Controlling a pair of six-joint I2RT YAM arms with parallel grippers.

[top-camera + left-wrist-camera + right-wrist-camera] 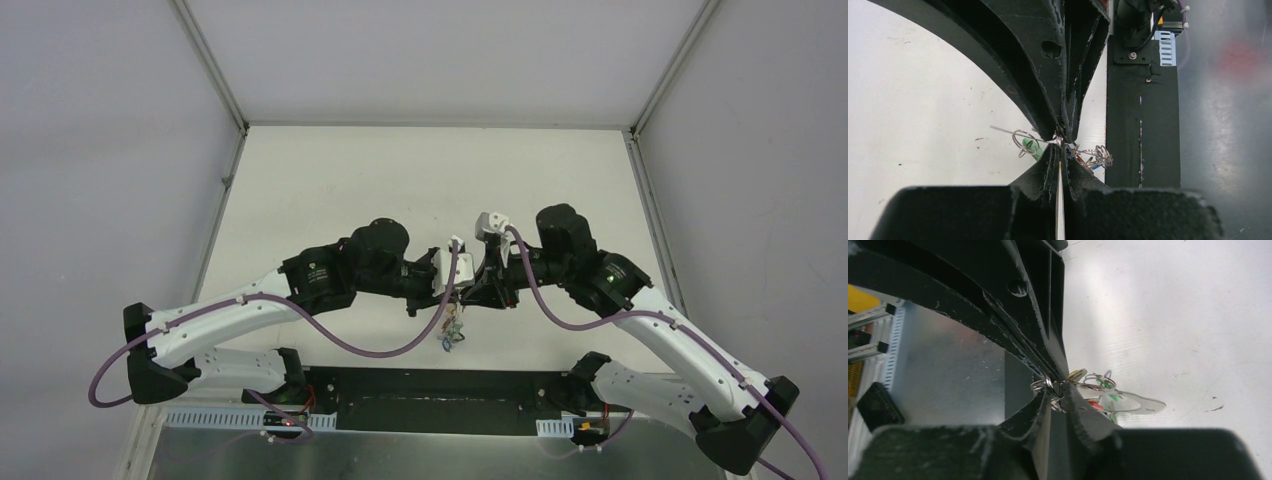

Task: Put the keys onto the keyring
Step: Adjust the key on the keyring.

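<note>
Nearest you: keys (452,332) dangle in bunch just near side of meeting grippers, over table (400,180). Green-headed key (1031,146) sits just beside tips. Left gripper (1060,149) pressed tight, pinching keyring (1017,134) wire. Right gripper (1058,393) nose to nose opposite, tips at same wire; spread or clamped, cannot tell.

White table (400,180); black mounting plate (440,400) at near edge.

Left tool (1060,150), right tool (1058,390) tip to tip; keys (452,332) hanging beneath.
</note>
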